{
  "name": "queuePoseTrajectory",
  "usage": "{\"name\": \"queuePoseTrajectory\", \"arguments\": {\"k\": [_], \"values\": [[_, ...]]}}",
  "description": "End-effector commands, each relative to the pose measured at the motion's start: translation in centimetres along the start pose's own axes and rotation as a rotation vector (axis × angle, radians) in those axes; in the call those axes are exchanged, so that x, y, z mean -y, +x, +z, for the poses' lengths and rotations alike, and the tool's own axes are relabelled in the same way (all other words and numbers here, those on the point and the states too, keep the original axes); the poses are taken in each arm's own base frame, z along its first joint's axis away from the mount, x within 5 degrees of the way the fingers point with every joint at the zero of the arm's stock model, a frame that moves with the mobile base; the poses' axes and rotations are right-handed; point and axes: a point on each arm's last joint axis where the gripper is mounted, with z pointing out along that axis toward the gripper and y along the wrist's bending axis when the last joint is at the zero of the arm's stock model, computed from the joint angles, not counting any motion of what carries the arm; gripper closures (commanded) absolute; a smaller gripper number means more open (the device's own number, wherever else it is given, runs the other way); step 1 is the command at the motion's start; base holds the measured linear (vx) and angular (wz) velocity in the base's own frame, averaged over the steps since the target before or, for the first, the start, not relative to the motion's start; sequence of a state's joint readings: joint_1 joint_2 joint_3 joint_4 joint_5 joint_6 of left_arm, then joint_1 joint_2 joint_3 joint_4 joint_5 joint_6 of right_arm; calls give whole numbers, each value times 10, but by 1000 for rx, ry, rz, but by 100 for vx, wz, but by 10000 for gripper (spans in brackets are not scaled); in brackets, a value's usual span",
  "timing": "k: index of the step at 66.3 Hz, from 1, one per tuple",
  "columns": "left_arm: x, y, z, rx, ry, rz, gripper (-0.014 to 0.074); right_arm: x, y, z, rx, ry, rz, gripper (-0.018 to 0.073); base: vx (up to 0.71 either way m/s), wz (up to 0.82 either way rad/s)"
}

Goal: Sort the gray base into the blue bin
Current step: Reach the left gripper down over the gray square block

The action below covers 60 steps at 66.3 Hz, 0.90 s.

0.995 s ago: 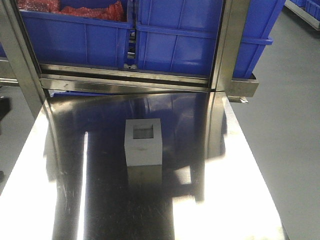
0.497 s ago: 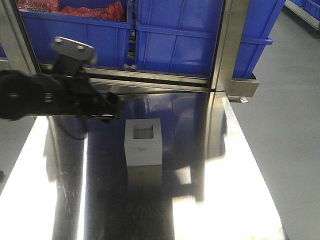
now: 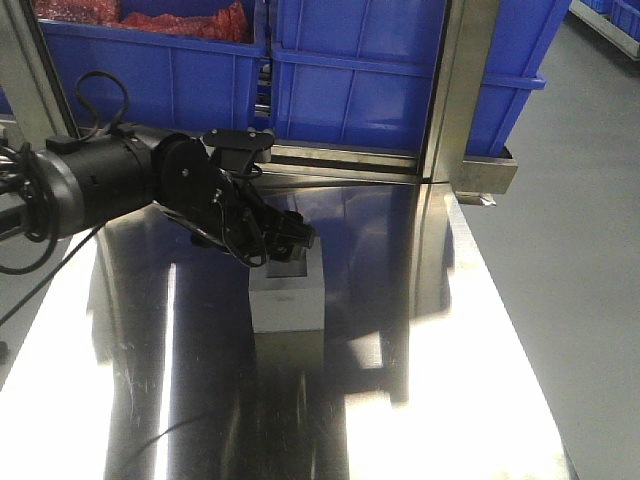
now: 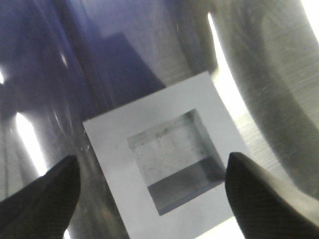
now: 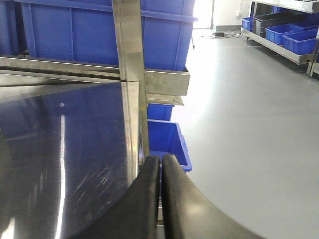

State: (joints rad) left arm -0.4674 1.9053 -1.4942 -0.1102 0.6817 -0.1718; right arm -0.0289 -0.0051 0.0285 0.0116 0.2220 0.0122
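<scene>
Exterior front-facing view: a matte light-gray cube-like base (image 3: 289, 306) with a square recess in its top face is set upright near the middle of a polished stainless-steel table (image 3: 450, 390). The black left gripper (image 3: 283, 243) is placed directly over the block's top. The black left arm (image 3: 110, 185) is stretched in from the left edge and bent down at the wrist. Behind the table, a deep bright-blue plastic bin (image 3: 350, 90) is held on a steel rack (image 3: 300, 160), well apart from the base, with others alike beside it. Left wrist-mounted view: the gray base (image 4: 112, 144) is seen from above, between the two dark fingertips (image 4: 47, 196) of the left gripper (image 4: 152, 199). The jaws are spread wide, one to each side of the block, and contact cannot be made out. The recess floor is shown darker and scuffed. Right wrist-mounted view: the right gripper (image 5: 160, 199) is held low beside the table's edge, its smooth black fingers (image 5: 144, 204) pressed together with nothing between them. A steel post (image 5: 130, 64) and a gray floor (image 5: 249, 124) are recorded.
</scene>
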Motion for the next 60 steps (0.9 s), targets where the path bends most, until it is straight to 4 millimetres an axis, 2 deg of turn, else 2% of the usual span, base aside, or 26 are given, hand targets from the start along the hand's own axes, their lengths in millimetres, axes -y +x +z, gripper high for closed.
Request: {"name": "queuePoseTrajectory", "arguments": {"k": [1, 22, 41, 50, 60], "values": [[7, -15, -22, 101, 26, -19, 14, 0, -5, 1, 53, 3, -16, 564, 0, 0], [-5, -11, 4, 51, 4, -44, 14, 0, -5, 1, 53, 3, -16, 564, 0, 0], [-9, -10, 8, 34, -4, -54, 34, 0, -5, 1, 53, 3, -16, 564, 0, 0], [-9, -7, 10, 8, -10, -53, 77, 0, -5, 1, 53, 3, -16, 564, 0, 0], [-11, -1, 18, -58, -23, -50, 202, 0, -5, 1, 53, 3, -16, 564, 0, 0]]}}
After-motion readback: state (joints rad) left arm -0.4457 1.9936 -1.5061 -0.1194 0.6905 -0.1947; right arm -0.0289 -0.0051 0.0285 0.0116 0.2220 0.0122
